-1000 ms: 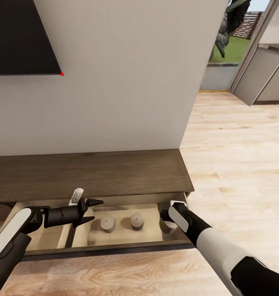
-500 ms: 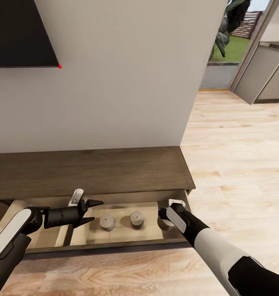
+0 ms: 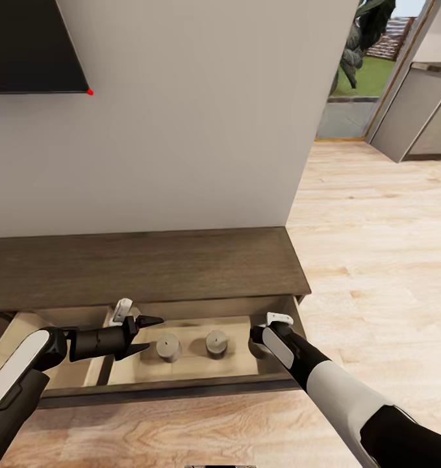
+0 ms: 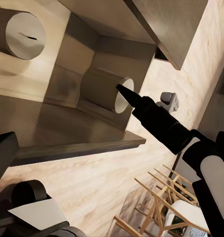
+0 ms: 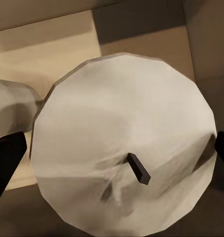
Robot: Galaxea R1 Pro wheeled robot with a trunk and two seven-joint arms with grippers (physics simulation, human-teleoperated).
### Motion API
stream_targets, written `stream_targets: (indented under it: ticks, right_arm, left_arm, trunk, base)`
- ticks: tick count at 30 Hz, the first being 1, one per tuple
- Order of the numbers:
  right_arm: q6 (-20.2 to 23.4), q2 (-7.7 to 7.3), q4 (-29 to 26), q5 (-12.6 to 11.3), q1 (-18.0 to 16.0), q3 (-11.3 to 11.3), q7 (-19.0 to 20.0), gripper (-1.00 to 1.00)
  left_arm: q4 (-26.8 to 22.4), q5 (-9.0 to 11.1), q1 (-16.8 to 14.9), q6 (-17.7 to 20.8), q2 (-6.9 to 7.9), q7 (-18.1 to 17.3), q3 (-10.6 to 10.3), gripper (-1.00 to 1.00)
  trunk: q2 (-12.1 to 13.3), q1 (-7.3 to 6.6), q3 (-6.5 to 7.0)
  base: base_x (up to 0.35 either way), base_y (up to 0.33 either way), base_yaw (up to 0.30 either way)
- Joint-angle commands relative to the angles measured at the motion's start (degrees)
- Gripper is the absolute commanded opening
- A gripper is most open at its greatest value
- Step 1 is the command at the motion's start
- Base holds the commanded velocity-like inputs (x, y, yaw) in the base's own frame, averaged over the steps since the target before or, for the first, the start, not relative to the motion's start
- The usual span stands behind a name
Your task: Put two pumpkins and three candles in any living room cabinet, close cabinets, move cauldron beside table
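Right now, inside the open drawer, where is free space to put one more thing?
The drawer floor is bare in front of the two middle candles. The right end is crowded: the right gripper is at the third candle. The left gripper hovers over the divider.

A dark wall screen [image 3: 28, 45] with a red dot at its corner hangs on a pale wall [image 3: 194, 117]. Light wood floor [image 3: 376, 247], grey kitchen units [image 3: 418, 117], and a green plant [image 3: 366, 32].
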Motion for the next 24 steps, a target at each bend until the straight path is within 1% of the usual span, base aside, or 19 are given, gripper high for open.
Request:
stream_targets:
  ticks: [1,12,17,24]
  right_arm:
    - [0.10,-0.04,-0.09,-0.42,-0.06,0.39,-0.46,-1.00]
    - [-0.55,-0.04,-0.09,-0.39,-0.06,0.43,-0.46,-1.00]
    - [-1.35,0.50,-0.09,-0.42,-0.06,0.43,-0.46,-1.00]
    - [-1.49,0.66,-0.09,-0.42,-0.06,0.43,-0.46,-1.00]
  left_arm:
    - [-0.04,0.63,-0.04,-0.04,0.04,0.57,-0.05,1.00]
    - [-0.23,0.69,-0.02,-0.04,0.04,0.57,-0.06,1.00]
    - [-0.28,0.71,0.04,-0.04,0.04,0.57,-0.05,1.00]
    - [-1.50,0.75,0.08,0.04,0.05,0.53,-0.11,1.00]
  trunk:
    - [-0.44,0.22,-0.22]
    - [-4.85,2.63,-2.20]
    - [-6.85,3.73,-3.10]
    - [-9.66,5.27,-4.35]
  base:
    - [0.000,0.000,0.000]
    - [0.000,0.000,0.000]
    - [0.000,0.000,0.000]
    - [0.000,0.000,0.000]
